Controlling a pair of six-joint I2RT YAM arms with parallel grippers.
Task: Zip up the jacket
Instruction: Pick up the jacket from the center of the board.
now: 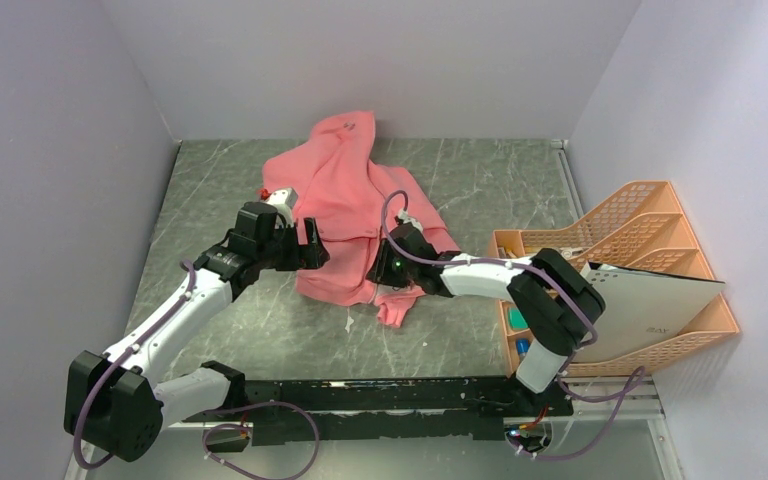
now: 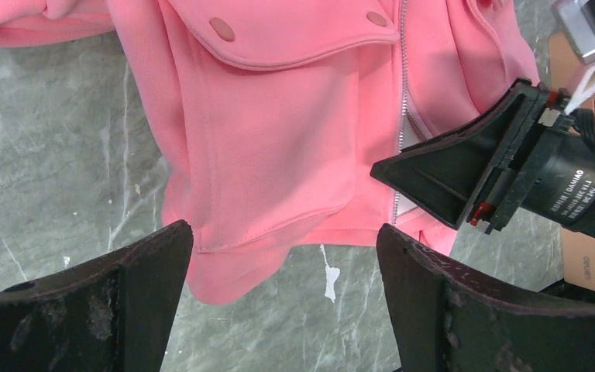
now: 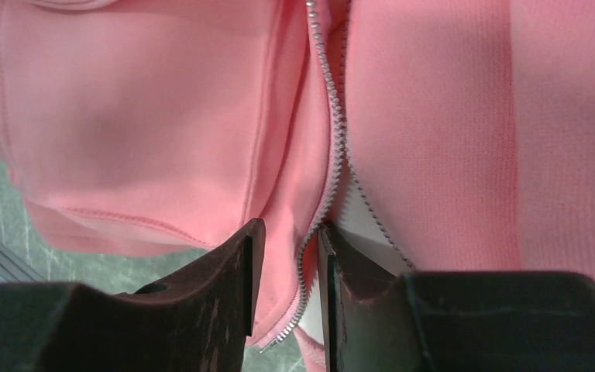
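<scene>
While the jacket (image 1: 345,205) is being left spread on the table (image 1: 260,330), from the middle to the far side, its upper part is being bunched against the far wall, so the collar cannot be made out. Its zipper (image 3: 331,139) is being shown parted near the hem, with the pull not being made out. One zipper strip is lying between the partly open jaws of the right gripper (image 3: 287,263). The left gripper (image 2: 285,310) is being held spread wide above the hem's left corner. White print on the right arm's motor housing (image 2: 573,182) is being shown too small to read surely. Faint lettering on the white folder (image 1: 650,305) in the file rack (image 1: 660,215) is being left illegible.
</scene>
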